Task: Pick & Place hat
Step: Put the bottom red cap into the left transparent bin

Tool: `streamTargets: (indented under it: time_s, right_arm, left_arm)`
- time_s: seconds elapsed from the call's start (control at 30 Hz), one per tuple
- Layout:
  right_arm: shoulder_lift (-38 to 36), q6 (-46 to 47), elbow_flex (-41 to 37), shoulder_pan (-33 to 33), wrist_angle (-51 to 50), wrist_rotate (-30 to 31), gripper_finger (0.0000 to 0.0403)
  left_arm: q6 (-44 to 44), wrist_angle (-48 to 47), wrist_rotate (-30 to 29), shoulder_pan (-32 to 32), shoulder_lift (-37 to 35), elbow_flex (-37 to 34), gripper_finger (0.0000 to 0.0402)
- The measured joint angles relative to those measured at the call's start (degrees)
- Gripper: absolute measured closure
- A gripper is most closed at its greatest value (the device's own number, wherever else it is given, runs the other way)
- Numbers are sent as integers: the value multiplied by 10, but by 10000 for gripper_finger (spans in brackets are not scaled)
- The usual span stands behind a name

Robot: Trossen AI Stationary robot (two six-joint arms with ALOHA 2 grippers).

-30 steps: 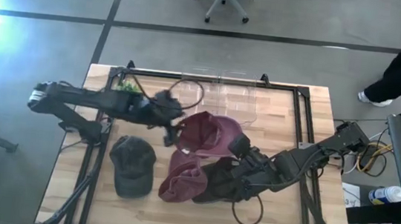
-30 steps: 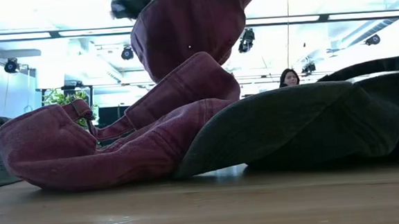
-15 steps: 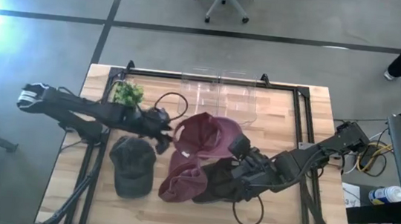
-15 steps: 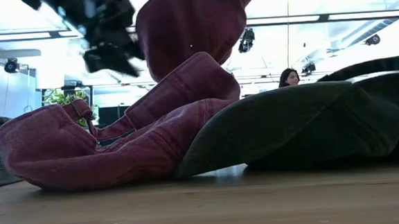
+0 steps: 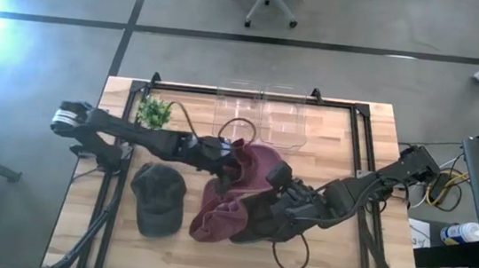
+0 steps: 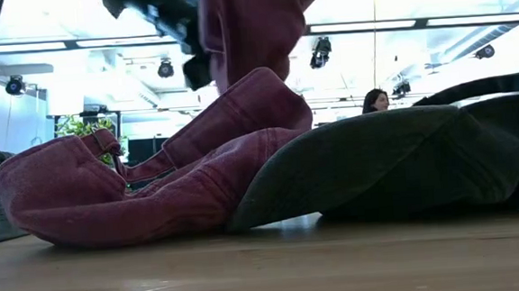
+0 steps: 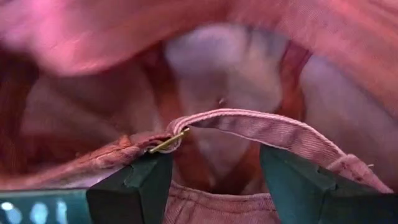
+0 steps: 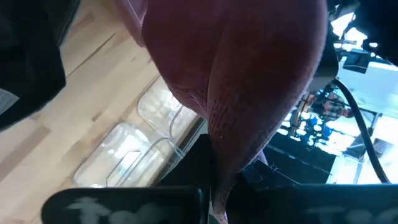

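A maroon hat [image 5: 254, 164] is held up over the table's middle, and its back strap [image 7: 249, 124] with a brass buckle [image 7: 168, 142] faces my left gripper. My left gripper [image 5: 235, 156] is open at the hat's left side, one finger on each side of that strap in the left wrist view. My right gripper [image 5: 281, 179] is shut on the hat's right side. A second maroon hat [image 5: 217, 216] lies below it on the table, partly on a dark hat [image 5: 257, 223]. Another dark hat [image 5: 157, 198] lies toward the left. My left gripper [image 7: 211, 165] is open around the strap end of the maroon hat; whether a finger [image 7: 134, 186] touches the cloth I cannot tell. My right gripper [image 8: 214, 186] pinches a fold of the hat's cloth [image 8: 224, 155] between its two fingers, coming from the table's right. The hat is lifted and hangs above the lower maroon hat [image 6: 153, 179].
Clear plastic containers [image 5: 264, 110] stand at the far edge, with a green plant [image 5: 153, 109] at the far left. A black cable loop [image 5: 291, 251] lies near my right arm. Black frame rails [image 5: 363, 147] run along both sides. A person [image 6: 374, 101] shows in the room behind.
My left gripper has drawn back a little toward the left, then moved right to the held maroon hat, and now stands open at its strap. The hat has turned and looks narrower from above. My right gripper has kept its hold.
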Motion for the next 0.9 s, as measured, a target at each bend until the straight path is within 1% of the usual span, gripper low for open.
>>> streamTargets:
  time_s: [0.13, 0.3, 0.4, 0.6, 0.7, 0.8, 0.9]
  right_arm:
    - [0, 27, -1, 0, 4, -37, 390]
    - [0, 50, -3, 1, 15, -37, 390]
    - [0, 33, -4, 1, 31, -37, 390]
    - [1, 9, -6, 1, 50, -46, 390]
    - [1, 15, -6, 1, 51, -49, 390]
    - [1, 22, -7, 1, 55, -43, 390]
    - [-1, 21, -7, 1, 57, -34, 390]
  left_arm:
    - [28, -6, 3, -1, 36, 48, 168]
    - [61, -6, -1, -2, 52, 87, 168]
    - [84, -8, 0, -2, 62, 94, 168]
    - [90, -14, 17, -4, 71, 95, 168]
    - [92, -15, 5, -4, 64, 94, 168]
    - [125, -21, -11, -2, 47, 94, 168]
    - [129, -21, -12, 0, 32, 94, 168]
